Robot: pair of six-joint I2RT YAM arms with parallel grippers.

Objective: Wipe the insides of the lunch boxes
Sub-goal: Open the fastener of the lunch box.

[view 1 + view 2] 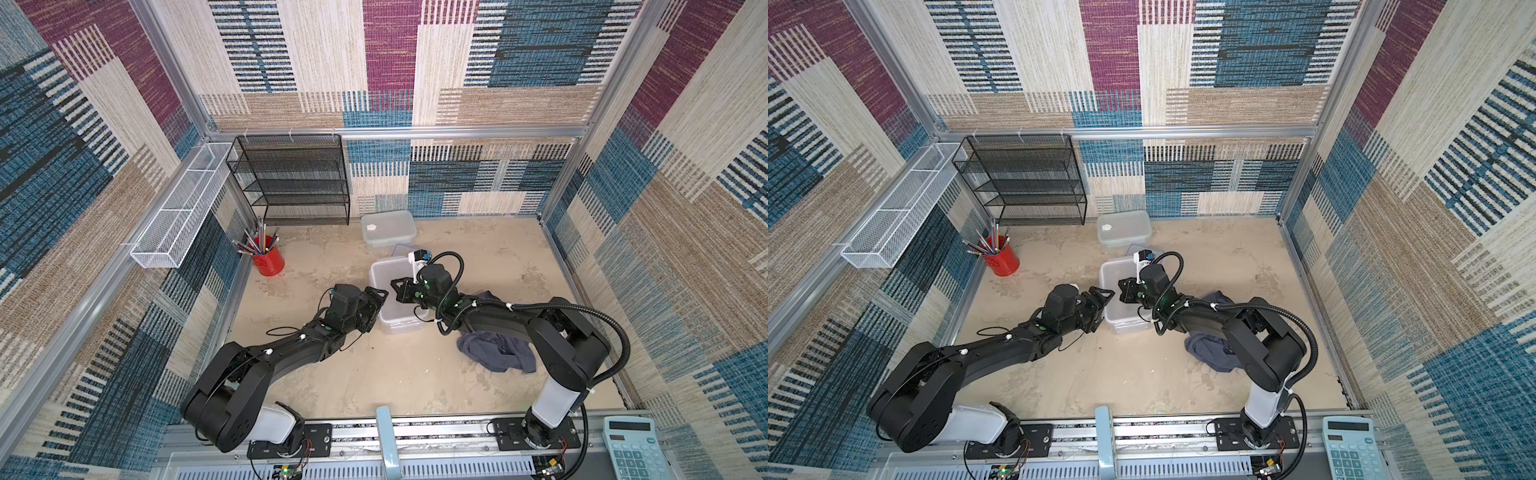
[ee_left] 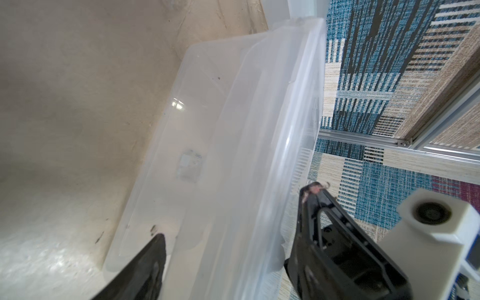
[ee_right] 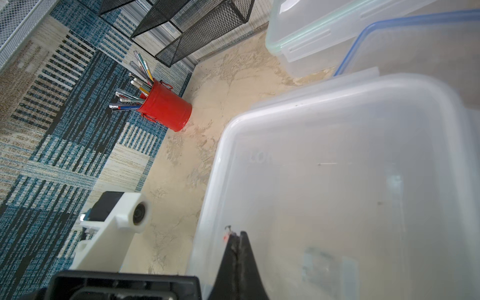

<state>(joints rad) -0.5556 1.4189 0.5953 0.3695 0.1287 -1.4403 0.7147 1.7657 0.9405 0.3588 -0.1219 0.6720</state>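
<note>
The large translucent lunch box (image 1: 390, 272) stands open at mid table. My left gripper (image 1: 378, 309) is open and straddles its left wall (image 2: 233, 130), one finger outside and one inside. My right gripper (image 1: 395, 286) hangs over the box's inside (image 3: 337, 181); it is shut with nothing between its fingertips (image 3: 237, 233). The grey-blue cloth (image 1: 494, 353) lies crumpled on the table under the right arm, touched by neither gripper. A closed green-rimmed lunch box (image 1: 388, 228) sits at the back. A blue-rimmed lunch box (image 3: 415, 39) lies just behind the large one, mostly hidden in both top views.
A red cup of pencils (image 1: 268, 259) stands to the left of the boxes. A black mesh shelf (image 1: 291, 178) is against the back wall, a white wire basket (image 1: 183, 208) on the left wall. A calculator (image 1: 631, 449) lies at the front right.
</note>
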